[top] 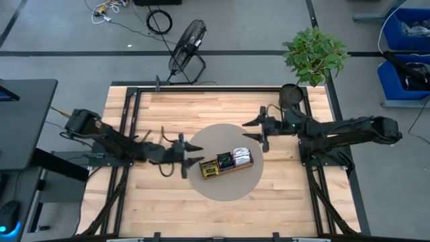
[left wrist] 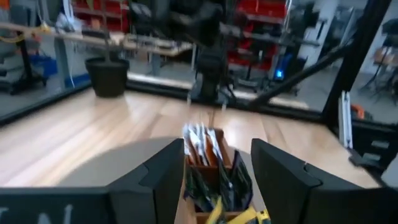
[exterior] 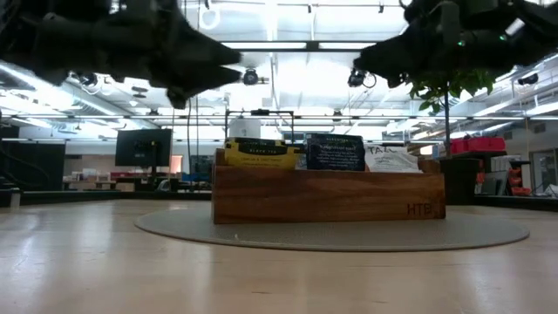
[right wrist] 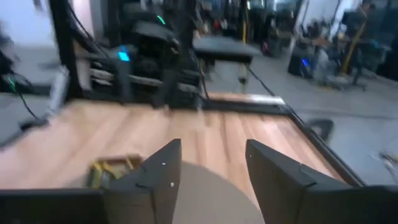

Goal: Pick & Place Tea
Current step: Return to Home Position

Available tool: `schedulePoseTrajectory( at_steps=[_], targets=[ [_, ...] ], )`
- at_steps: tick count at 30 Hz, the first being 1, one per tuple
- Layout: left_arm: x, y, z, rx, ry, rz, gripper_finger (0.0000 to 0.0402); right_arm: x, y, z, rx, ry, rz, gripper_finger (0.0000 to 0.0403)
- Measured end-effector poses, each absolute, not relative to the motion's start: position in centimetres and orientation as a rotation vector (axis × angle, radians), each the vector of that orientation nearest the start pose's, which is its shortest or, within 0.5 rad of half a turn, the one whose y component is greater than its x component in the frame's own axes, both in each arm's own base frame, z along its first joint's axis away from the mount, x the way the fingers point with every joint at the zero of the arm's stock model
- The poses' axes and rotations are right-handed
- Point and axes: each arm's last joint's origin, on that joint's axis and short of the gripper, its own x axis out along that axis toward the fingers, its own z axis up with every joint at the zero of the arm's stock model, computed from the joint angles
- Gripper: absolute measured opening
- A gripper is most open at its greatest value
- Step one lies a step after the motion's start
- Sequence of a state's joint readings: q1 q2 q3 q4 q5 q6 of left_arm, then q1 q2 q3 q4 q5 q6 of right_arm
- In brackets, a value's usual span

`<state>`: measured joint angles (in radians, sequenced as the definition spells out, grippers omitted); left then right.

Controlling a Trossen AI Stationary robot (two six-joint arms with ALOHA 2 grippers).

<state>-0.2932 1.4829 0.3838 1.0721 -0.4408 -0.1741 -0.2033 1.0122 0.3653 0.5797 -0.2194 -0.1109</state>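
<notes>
Your left gripper (top: 195, 154) hangs just off one end of the wooden tray (top: 232, 172), its fingers half open with nothing between them. In the left wrist view the tray sits straight ahead, framed by the two dark fingers (left wrist: 280, 177).

Every piece of tea (top: 224, 161) you can see is in that tray, standing on edge. The yellow sachets (top: 209, 170) fill the compartment closest to your left fingers, the dark sachets (top: 224, 161) the middle one, and the white sachets (top: 242, 155) the far one.

The tray's long axis runs on nearly the same line as the left gripper points. Any forward drift would therefore pass above the yellow end, and the safe retreat is straight back along that line. In the low view the gripper seems to ride above the tops of the sachets, though its height is hard to read there.

Your right gripper (top: 250, 131) is also half open and empty. It stands off beyond the white end, toward the back of the table (top: 154, 202), near the tray but apart from it. Its wrist view shows only the yellow sachets off to one side, not between its fingers.

The left arm is the nearer of the two. Both grippers sit over or beside the round mat (top: 222, 189), so I judge each must pull outward to clear the tray.
</notes>
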Motion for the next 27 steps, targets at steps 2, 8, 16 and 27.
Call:
schedulePoseTrajectory(
  at_steps=[2, 8, 16, 27],
  targets=[
    [23.7, -5.6, 17.3, -0.171, -0.022, 0.155, 0.0193, 20.0, -3.3, 21.5, -0.082, 0.018, 0.024, 0.0175],
    [19.9, -4.4, 16.7, -0.125, -0.025, 0.160, 0.0193, 19.2, -3.1, 20.0, -0.001, 0.015, 0.025, 0.0145],
    [16.3, -3.1, 16.1, -0.148, -0.055, 0.177, 0.0193, 18.9, -2.1, 19.8, -0.088, 0.014, 0.140, 0.0130],
    [14.7, -2.6, 17.2, -0.127, -0.068, 0.187, 0.0193, 15.4, -1.6, 17.9, -0.094, -0.083, 0.094, 0.0130]
  ],
)
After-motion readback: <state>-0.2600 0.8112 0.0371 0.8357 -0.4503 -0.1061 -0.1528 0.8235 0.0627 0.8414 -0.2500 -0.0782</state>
